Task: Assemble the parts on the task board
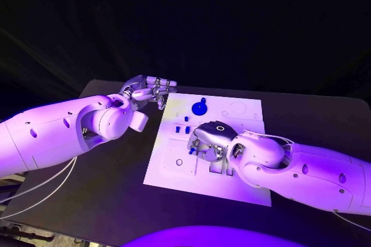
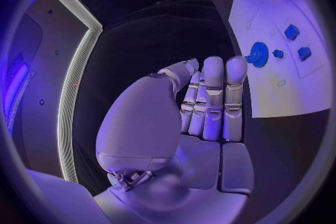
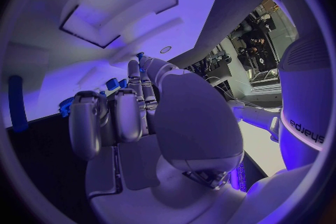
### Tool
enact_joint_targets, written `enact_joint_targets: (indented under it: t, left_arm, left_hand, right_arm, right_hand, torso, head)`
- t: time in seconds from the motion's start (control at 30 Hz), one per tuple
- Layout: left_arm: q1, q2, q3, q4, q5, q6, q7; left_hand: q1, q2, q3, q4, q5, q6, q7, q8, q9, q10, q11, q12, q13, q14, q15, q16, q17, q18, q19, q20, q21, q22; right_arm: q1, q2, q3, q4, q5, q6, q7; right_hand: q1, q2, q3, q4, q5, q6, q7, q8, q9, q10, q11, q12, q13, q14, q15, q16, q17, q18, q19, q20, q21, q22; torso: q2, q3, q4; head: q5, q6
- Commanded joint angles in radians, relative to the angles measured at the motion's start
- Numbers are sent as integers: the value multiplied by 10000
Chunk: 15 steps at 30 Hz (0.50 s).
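Head view has the white board (image 1: 174, 174) as the anchor for everything else. Over its middle, above the recessed slots, the right hand (image 1: 207, 142) hangs palm down. Its fingers are bent toward the surface, which looks like a stance for picking up or seating a small piece. A small blue piece sits between the fingertips. In the right wrist view the fingers (image 3: 126, 115) are partly curled, with small blue pieces just past their tips.

At the board's far left corner, just off its edge, the left hand (image 1: 148, 91) is raised. In the left wrist view its fingers (image 2: 213, 98) lie straight and side by side with the thumb folded across the palm, holding nothing. My guess is that it is parked there to leave the working area free.

A round blue gear (image 1: 199, 108) rests on the board's far part, and two small blue blocks (image 1: 182, 129) stand nearer the middle, close to the right hand, probably next in line.
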Motion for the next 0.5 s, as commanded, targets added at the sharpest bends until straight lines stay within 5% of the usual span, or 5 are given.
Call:
enact_joint_targets:
  t: [0.03, 0.5]
  left_arm:
    - [6, 21, 5, 31, 46, 149, -9]
    - [6, 18, 5, 39, 42, 215, -85]
  left_hand:
    - [-72, -2, 11, -54, 40, -70, -13, -4, -13, -62, 10, 63, -9, -58, 4, -45, -9, 149, -77, 23, -45, -7]
    - [-78, -1, 13, -56, 39, -76, -11, -1, -13, -70, 12, 69, -10, -60, 5, -46, -13, 152, -82, 25, -56, -19]
  right_arm:
    - [-26, 26, -5, -43, -66, 189, 84]
    - [-69, 196, -12, -157, -325, 300, -109]
  right_hand:
    - [-6, 66, -19, -57, 71, 60, -4, 22, 9, 53, 12, -52, 1, 489, -73, 38, 12, -33, 512, -70, 44, 1718]
    - [-14, 71, -20, -65, 75, 59, -1, 20, 12, 57, 14, -55, -1, 495, -71, 64, 44, -42, 527, -70, 87, 1743]
  torso:
    - [4, 2, 8]
    - [0, -3, -2]
  head:
    - [10, -15]
    - [48, -49]
